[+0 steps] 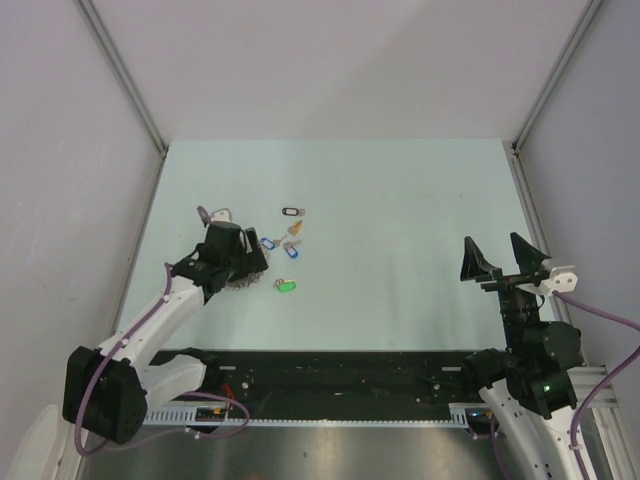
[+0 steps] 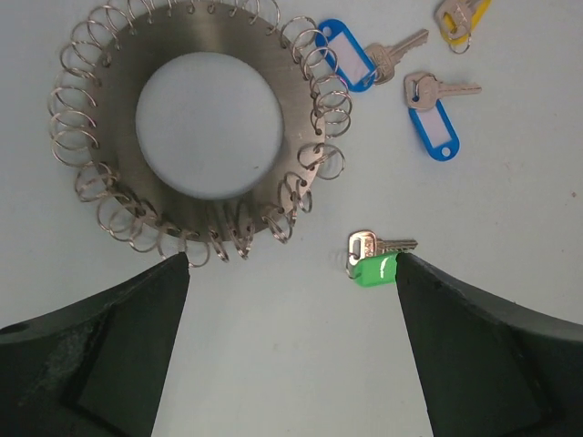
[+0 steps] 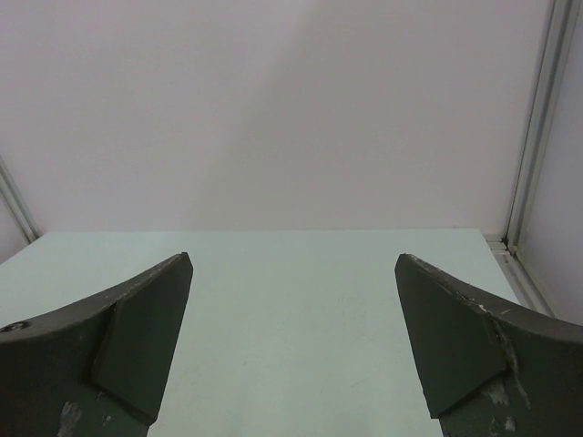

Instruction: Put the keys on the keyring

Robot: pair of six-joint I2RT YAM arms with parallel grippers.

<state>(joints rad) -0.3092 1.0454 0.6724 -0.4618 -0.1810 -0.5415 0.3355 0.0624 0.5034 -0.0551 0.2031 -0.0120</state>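
The keyring (image 2: 117,118), a flat grey disc with a wide hole and many small wire loops round its rim, lies on the table at the upper left of the left wrist view. A green-tagged key (image 2: 375,269) lies just off my right finger's tip. Two blue-tagged keys (image 2: 346,56) (image 2: 432,127) and a yellow-tagged key (image 2: 460,14) lie farther off. My left gripper (image 2: 291,259) is open and empty, hovering over bare table between the ring and the green key. In the top view it (image 1: 232,262) covers most of the ring (image 1: 240,286). My right gripper (image 1: 500,258) is open and empty, far right.
In the top view a black-tagged key (image 1: 292,211) lies beyond the cluster. The green key (image 1: 286,286) is nearest the arms. Metal frame posts (image 1: 515,148) stand at the table's far corners.
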